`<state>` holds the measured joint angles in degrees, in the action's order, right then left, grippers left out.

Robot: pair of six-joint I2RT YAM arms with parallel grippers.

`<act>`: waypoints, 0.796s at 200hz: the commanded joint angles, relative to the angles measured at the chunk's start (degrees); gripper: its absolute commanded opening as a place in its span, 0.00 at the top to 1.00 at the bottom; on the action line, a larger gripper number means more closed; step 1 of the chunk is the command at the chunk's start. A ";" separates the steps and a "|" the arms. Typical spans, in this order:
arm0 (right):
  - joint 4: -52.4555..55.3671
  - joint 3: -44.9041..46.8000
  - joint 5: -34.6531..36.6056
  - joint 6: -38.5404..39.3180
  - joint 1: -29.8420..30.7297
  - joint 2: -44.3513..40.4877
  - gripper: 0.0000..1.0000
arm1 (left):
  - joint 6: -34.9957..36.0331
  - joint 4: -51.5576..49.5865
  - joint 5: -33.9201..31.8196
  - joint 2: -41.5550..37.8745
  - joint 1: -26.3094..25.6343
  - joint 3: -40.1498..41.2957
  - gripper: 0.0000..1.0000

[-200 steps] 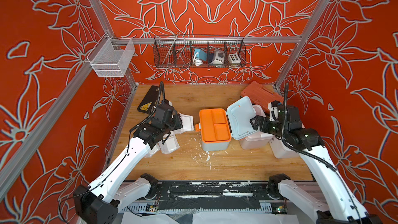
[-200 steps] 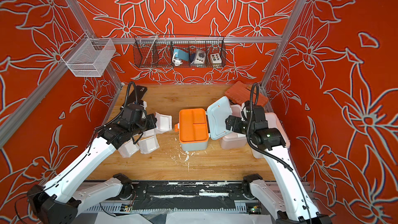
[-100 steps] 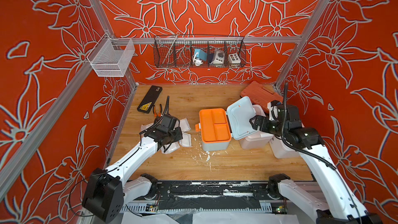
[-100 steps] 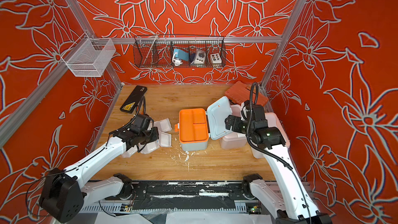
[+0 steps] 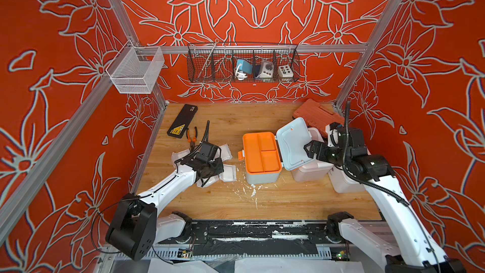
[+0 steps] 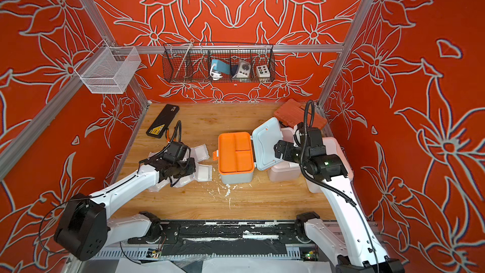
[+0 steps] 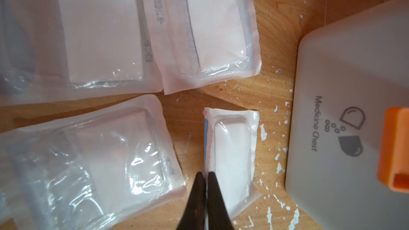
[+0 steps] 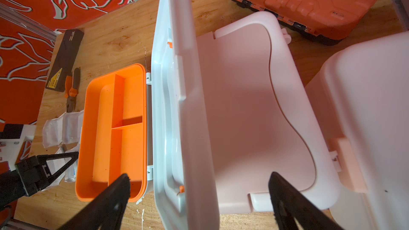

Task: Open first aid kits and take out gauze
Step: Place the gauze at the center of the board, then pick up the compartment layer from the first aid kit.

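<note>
- left claw [image 7: 205, 174] nearly pinched shut over the edge of the small gauze packet [image 7: 232, 151], can't tell if it grips; other packets [image 7: 99, 29] flat beside it
- blue-grey kit [image 5: 262, 177] open, roomy wood [image 5: 275, 206] on the near side
- right claw [image 8: 199, 180] spread wide at its raised lid [image 5: 294, 143], which tilts over the pink kit [image 5: 309, 173]

Walls [image 5: 262, 9]: orange-red, grey-white outlined flowers all over.
Table [image 5: 275, 200]: pale wood grain, white flecks in front of the open kit [image 5: 261, 177].
Open kit: blue-grey body, orange tray [image 5: 258, 153], pale blue lid [image 5: 294, 143], orange latch [image 7: 394, 151], dark grey logo [image 7: 352, 129] on the front.
Right of it: pale pink kit [image 5: 309, 173], then white kit [image 5: 343, 186].
Behind those: tool case [image 5: 317, 114], ribbed orange-red, black trim.
Left of the open kit: gauze [image 7: 99, 29], white in clear wrap; one packet has a blue edge.
Back-left: black case [image 5: 182, 124] with yellow label; pliers [image 5: 191, 135], orange and black.
Above, on the wall: white mesh basket [image 5: 133, 74], black wire basket [image 5: 242, 64].
Arms [image 5: 173, 182]: white, black joints.
</note>
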<state>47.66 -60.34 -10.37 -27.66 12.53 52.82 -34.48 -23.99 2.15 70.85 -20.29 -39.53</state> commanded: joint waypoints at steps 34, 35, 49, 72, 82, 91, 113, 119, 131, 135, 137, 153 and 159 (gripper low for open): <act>2.84 -3.53 1.66 -0.64 -0.66 -0.33 0.02 | 2.04 -2.55 -3.19 -0.93 0.17 -3.55 0.42; 2.90 -3.55 1.80 -0.64 -0.67 -0.34 0.02 | 2.04 -2.60 -3.15 -1.04 0.17 -3.63 0.41; 3.61 -4.24 2.62 -0.82 -0.67 -0.39 0.02 | 2.80 -2.73 -2.18 -2.68 0.17 -4.73 0.31; 5.27 -6.44 2.71 -0.82 -0.76 0.31 0.02 | 4.72 -2.46 -0.64 -6.09 0.19 -7.09 0.07; 5.74 -7.42 2.18 -0.74 -0.69 0.53 0.02 | 5.59 -2.47 -0.20 -7.91 0.18 -8.39 0.02; 5.83 -8.29 1.12 -0.61 -0.75 0.62 0.02 | 6.44 -2.39 0.41 -9.64 0.17 -9.60 0.02; 4.82 -9.93 -3.02 0.79 -0.74 0.21 0.02 | 8.54 -2.43 1.48 -13.71 0.17 -11.96 0.02; 4.23 -10.17 -3.96 1.00 -0.69 -0.09 0.02 | 9.11 -2.37 1.87 -16.30 0.19 -12.30 0.02; 3.03 -10.61 -5.88 1.12 -0.72 -0.88 0.02 | 9.51 -1.88 2.11 -18.95 0.17 -12.43 0.02; 2.54 -10.74 -6.53 1.05 -0.75 -1.16 0.02 | 9.47 -1.65 2.12 -19.92 0.21 -12.34 0.02; 2.42 -10.83 -6.75 1.03 -0.76 -1.30 0.02 | 9.48 -1.45 2.10 -20.41 0.18 -12.22 0.02; 0.98 -11.27 -8.73 0.52 -0.69 -2.13 0.02 | 9.49 0.85 2.63 -24.34 0.19 -10.93 0.02; 0.33 -11.29 -9.69 0.42 -0.69 -2.35 0.02 | 9.43 2.01 2.76 -25.93 0.21 -10.26 0.02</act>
<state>50.54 -69.76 -15.25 -27.40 12.10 52.05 -26.83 -25.10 3.57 49.50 -20.29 -51.05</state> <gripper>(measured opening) 0.980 0.976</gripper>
